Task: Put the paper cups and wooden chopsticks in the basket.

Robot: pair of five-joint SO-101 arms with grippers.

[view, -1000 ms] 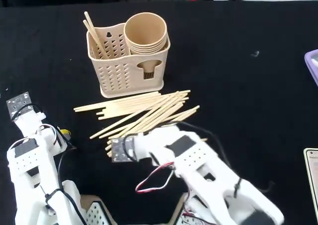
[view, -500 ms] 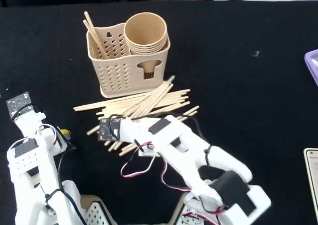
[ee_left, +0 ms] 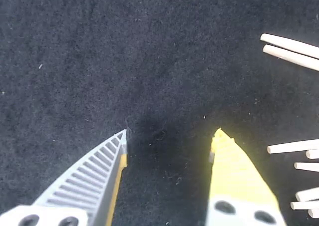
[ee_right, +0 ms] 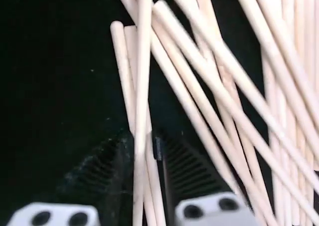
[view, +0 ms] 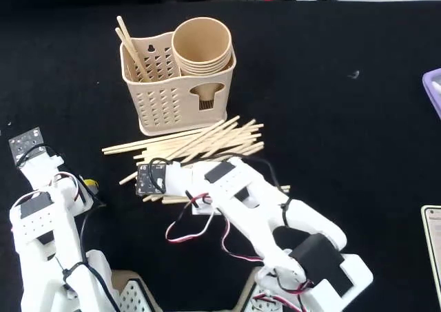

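The right gripper (ee_right: 144, 142) is clamped on one wooden chopstick (ee_right: 141, 76) at the edge of the chopstick pile (view: 196, 143), which lies on the black table (view: 331, 133) just in front of the basket (view: 172, 105). Stacked paper cups (view: 202, 45) stand in the basket's right compartment; two chopsticks (view: 131, 47) lean in the left. The left gripper (ee_left: 170, 136) hangs with fingers apart beside the pile.

- The right arm (view: 234, 188) moves forward and to the left, into the pile of wooden chopsticks (view: 200, 141).
- Several sticks turn, and their far ends now point closer to the basket (view: 172, 95).
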